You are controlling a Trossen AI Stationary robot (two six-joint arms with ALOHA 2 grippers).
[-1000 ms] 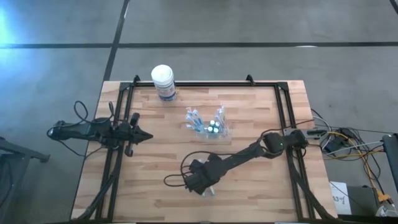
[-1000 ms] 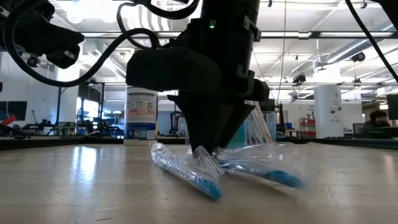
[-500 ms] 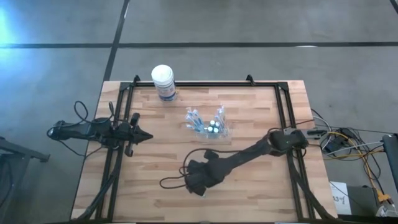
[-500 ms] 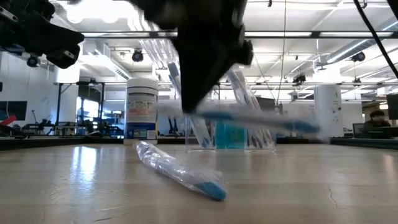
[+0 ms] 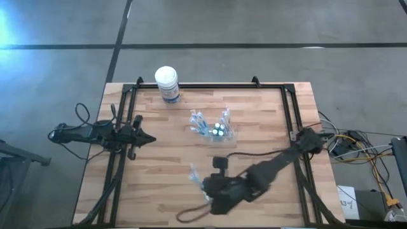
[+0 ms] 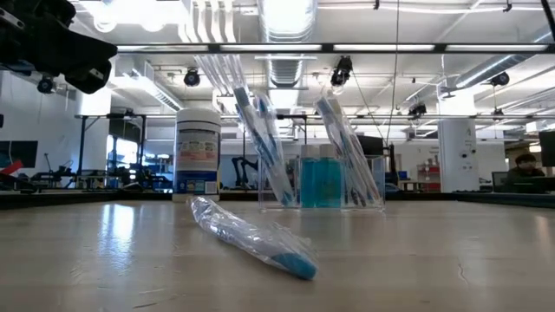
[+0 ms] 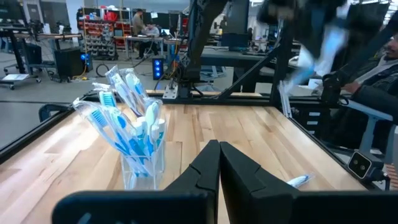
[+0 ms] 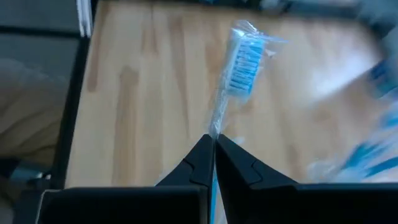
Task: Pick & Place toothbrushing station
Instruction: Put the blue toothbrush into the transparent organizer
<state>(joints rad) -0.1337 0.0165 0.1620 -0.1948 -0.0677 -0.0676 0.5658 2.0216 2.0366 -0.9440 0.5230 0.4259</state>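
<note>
The toothbrushing station (image 5: 213, 130) is a clear holder standing on its base at the table's middle, with several wrapped toothbrushes leaning in it; it also shows in the low view (image 6: 323, 186) and the left wrist view (image 7: 142, 167). My right gripper (image 5: 210, 189) is raised above the near middle of the table and shut on a wrapped blue-and-white toothbrush (image 8: 239, 59). Another wrapped toothbrush (image 6: 253, 239) lies flat on the table. My left gripper (image 5: 150, 138) is shut and empty at the table's left. My right gripper pinches the wrapped toothbrush by its handle (image 8: 215, 129) between its two fingertips. The bristle end (image 8: 241, 62) sticks out past the fingertips. The toothbrush is lifted clear of the table.
A white-lidded round canister with a blue label (image 5: 167, 84) stands at the far left of the table. A black frame (image 5: 210, 85) runs along the table's edges. Cables (image 5: 356, 149) lie off the right edge.
My right gripper has risen from the table with one wrapped toothbrush, out of the low view, and gone a little toward the near edge. The other wrapped toothbrush has stayed on the table.
</note>
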